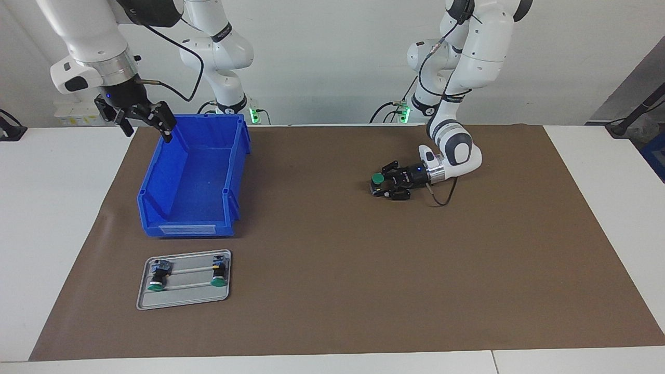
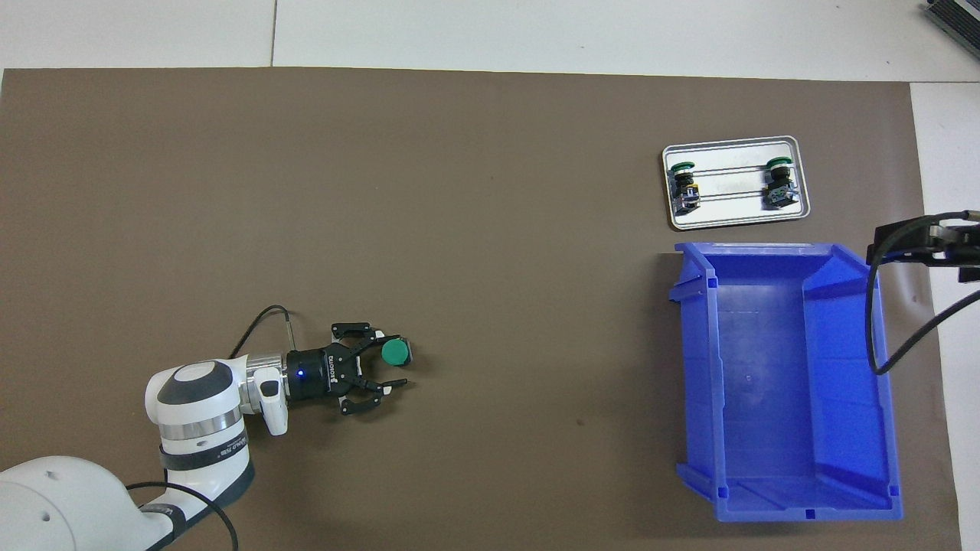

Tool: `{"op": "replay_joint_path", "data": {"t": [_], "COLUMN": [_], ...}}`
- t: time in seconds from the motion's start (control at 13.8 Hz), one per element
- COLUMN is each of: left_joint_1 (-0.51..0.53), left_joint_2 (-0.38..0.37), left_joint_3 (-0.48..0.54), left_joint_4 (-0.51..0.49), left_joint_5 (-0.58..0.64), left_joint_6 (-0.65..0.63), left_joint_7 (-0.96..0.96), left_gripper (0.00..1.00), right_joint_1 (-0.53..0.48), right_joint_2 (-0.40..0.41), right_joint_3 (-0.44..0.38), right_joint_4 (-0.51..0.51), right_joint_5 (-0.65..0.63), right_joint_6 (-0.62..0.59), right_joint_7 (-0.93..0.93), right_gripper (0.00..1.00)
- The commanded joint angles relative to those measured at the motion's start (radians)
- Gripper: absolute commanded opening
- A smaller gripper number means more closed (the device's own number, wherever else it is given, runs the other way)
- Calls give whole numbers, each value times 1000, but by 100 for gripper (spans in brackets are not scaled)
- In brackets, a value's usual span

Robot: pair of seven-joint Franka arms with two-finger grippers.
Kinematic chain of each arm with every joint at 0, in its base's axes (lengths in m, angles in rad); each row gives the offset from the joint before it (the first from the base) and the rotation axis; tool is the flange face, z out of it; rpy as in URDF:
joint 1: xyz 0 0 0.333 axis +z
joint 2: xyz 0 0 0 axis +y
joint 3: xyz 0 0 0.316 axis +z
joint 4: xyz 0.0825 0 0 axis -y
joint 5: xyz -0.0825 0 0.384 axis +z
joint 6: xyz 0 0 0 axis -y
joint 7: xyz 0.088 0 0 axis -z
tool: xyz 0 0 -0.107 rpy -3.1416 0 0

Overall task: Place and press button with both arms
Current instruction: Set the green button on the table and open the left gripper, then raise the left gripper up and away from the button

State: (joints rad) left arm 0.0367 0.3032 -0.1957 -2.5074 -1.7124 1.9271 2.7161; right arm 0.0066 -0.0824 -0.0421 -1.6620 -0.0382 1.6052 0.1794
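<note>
One button stands on the brown mat with its green cap up, toward the left arm's end of the table. My left gripper lies low at the mat, its fingers apart on either side of that button; the cap sits close to one finger and a gap shows at the other. My right gripper hangs open and empty high by the outer side of the blue bin, toward the end away from the right arm's base.
A small grey tray lies farther from the robots than the bin. Two more green-capped buttons lie in it on their sides. The bin holds nothing that shows. White table borders the mat.
</note>
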Motion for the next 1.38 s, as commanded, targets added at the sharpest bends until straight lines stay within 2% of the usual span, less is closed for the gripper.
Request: {"op": "replay_joint_path", "data": {"t": [0.0,0.14,0.43,0.72,0.87,1.09,1.3], "left_joint_1": [22,26,69,84,78,101,135], "left_joint_2": [27,33,31,14,-19,-33,-38], "left_joint_3": [13,15,16,16,16,16,18], "left_joint_4": [28,48,94,192,214,297,427], "left_joint_5": [0,16,121,206,223,365,532], "left_joint_6": [55,56,55,53,52,38,-29], "left_joint_7": [27,7,-90,-319,-416,-580,-825], "left_gripper": [74,74,75,75,75,75,76], "right_joint_1": [-11,-11,-11,-11,-11,-11,-11], "right_joint_2": [-25,-25,-25,-25,-25,-25,-25], "right_joint_3": [-2,-2,-2,-4,-2,-2,-4], "right_joint_4": [-28,-28,-28,-28,-28,-28,-28], "right_joint_5": [20,20,20,20,20,20,20], "right_joint_6": [9,9,9,9,9,9,9], "right_joint_7": [-32,-32,-32,-32,-32,-32,-32], "right_gripper": [100,100,100,100,100,100,100]}}
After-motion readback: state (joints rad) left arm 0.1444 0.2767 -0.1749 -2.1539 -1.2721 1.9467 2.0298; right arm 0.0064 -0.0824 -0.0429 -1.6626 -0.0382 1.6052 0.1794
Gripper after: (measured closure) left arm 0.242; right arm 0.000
